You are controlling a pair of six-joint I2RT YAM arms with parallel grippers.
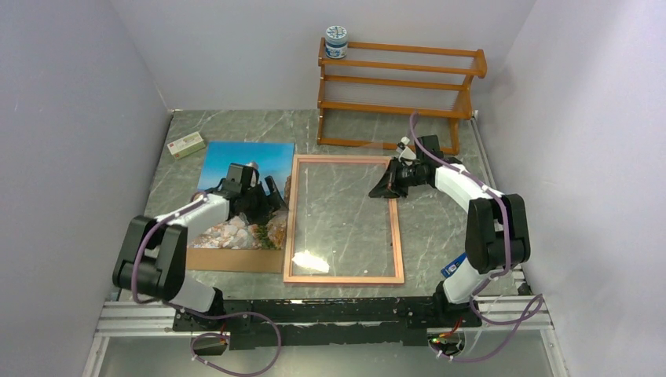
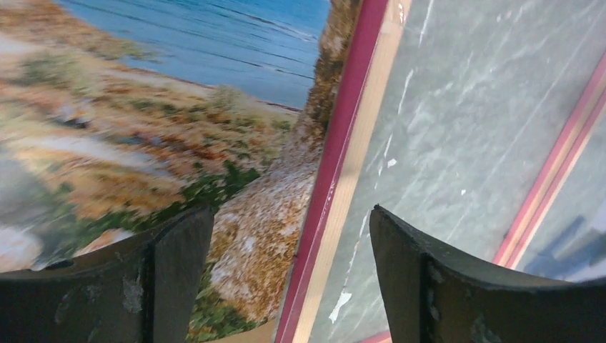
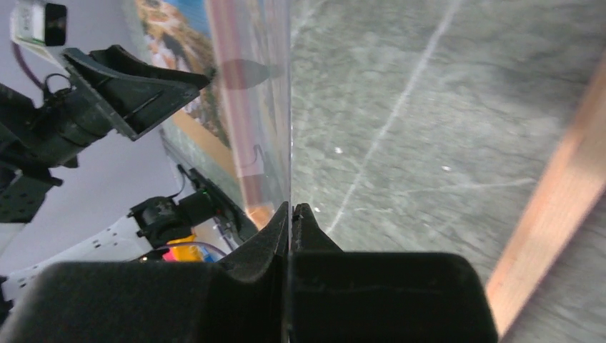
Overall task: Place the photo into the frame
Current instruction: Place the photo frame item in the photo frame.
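Observation:
The photo lies picture side up on the left, on a brown fibreboard panel. The frame lies flat in the middle, pale back up. My left gripper is open and hovers low over the photo's right edge. In the left wrist view it straddles the photo and the frame's left rail. My right gripper is at the frame's upper right. In the right wrist view it is shut on the edge of the clear pane, which stands tilted up from the frame.
An orange-brown wooden rack stands at the back right with a small jar on top. A small box lies at the back left by the photo's corner. Walls close in the table on three sides.

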